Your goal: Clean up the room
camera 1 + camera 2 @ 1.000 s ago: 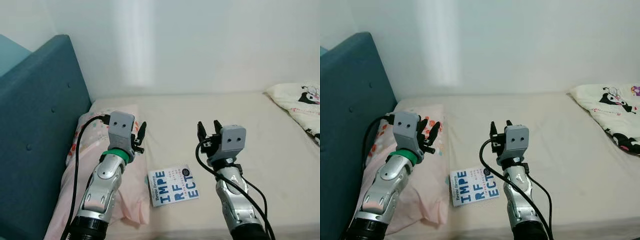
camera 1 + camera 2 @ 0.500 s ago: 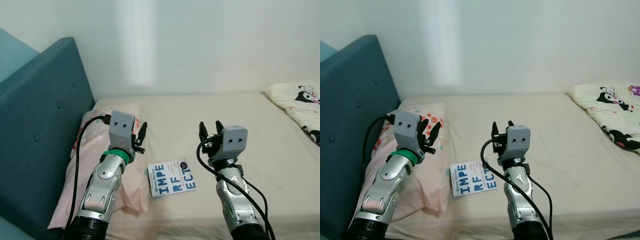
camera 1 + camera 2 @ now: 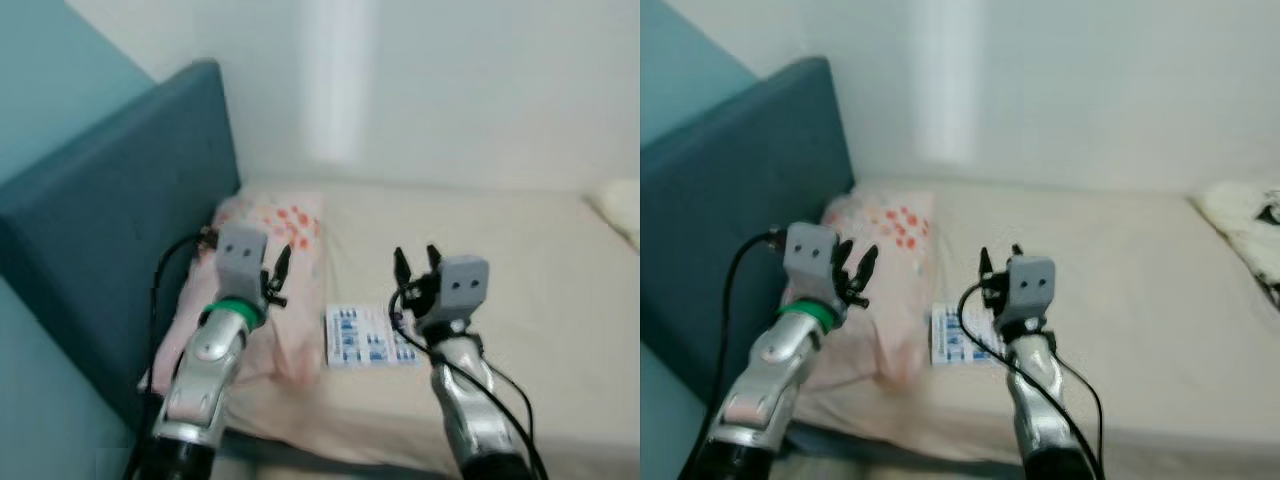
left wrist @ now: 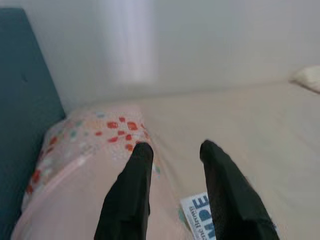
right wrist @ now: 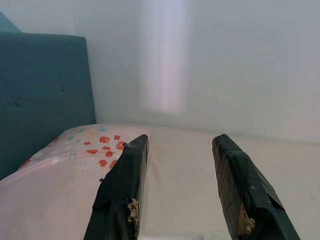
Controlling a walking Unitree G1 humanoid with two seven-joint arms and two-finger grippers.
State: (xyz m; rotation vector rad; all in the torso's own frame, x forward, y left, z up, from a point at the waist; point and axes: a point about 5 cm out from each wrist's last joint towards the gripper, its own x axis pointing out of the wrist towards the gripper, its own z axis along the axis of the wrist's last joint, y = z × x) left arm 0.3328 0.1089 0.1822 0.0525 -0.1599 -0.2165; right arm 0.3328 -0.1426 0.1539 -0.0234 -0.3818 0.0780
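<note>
1. A cream-sheeted bed (image 3: 520, 260) stands against a white wall, a teal padded headboard (image 3: 110, 220) rising on the robot's left; the head views are blurred.
2. A pink pillow (image 3: 270, 290) dotted with red and orange lies along the headboard, its near end hanging toward the mattress edge.
3. A white book (image 3: 365, 338) with blue lettering lies flat on the sheet just beside the pillow, between the two arms.
4. The left gripper (image 4: 172, 150) hovers over the pillow's inner edge, fingers spread apart and holding nothing.
5. The right gripper (image 5: 180, 145) is raised above the sheet near the book, fingers wide apart and empty.
6. A patterned white blanket (image 3: 1250, 225) lies bunched at the bed's far right.
</note>
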